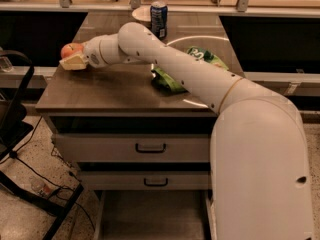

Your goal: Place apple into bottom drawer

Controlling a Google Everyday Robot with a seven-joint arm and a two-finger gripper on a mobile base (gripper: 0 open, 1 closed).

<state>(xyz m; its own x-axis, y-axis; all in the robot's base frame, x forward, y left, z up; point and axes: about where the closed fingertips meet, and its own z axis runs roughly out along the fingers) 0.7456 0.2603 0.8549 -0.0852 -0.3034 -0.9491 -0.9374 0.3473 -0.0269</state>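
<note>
The red-orange apple (70, 49) is at the left edge of the wooden counter top (115, 89), held in my gripper (73, 60). The gripper's pale fingers (74, 63) are closed around the apple, just above the counter's left edge. My white arm reaches across the counter from the lower right. The bottom drawer (150, 211) is pulled out below the two closed drawer fronts; its inside looks bare.
A green snack bag (172, 76) lies mid-counter beside my arm. A blue soda can (158, 18) and a white bowl (141, 13) stand at the back. A black chair frame (20, 129) stands left of the cabinet. The upper drawers (150, 148) are closed.
</note>
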